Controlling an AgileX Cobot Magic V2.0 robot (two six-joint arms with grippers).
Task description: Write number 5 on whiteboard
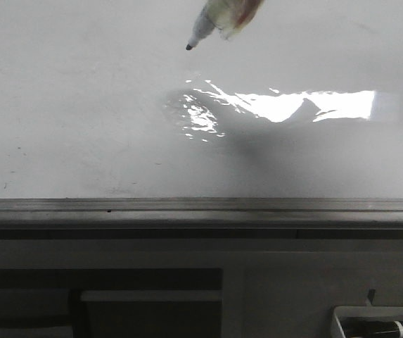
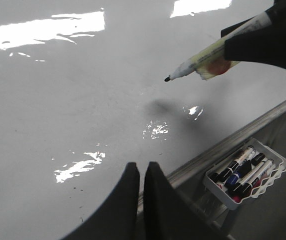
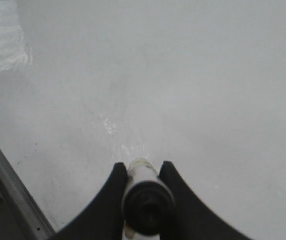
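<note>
Grey metal edge strip running along near side of glossy white whiteboard. Right gripper fingers pinching cylindrical marker, dark tip hovering above board. Left gripper fingers pressing together.

whiteboards: just the one, big glossy white thing with a grey edge strip
markers in play: one, cap off, black tip hovering above the whiteboard
tools: two, the left one and the right one
marker trays: one, white, hanging just below the whiteboard's edge strip
spare markers in that tray: looks like six or so, they overlap so can't count for sure
digits on the whiteboard: zero so far
</note>
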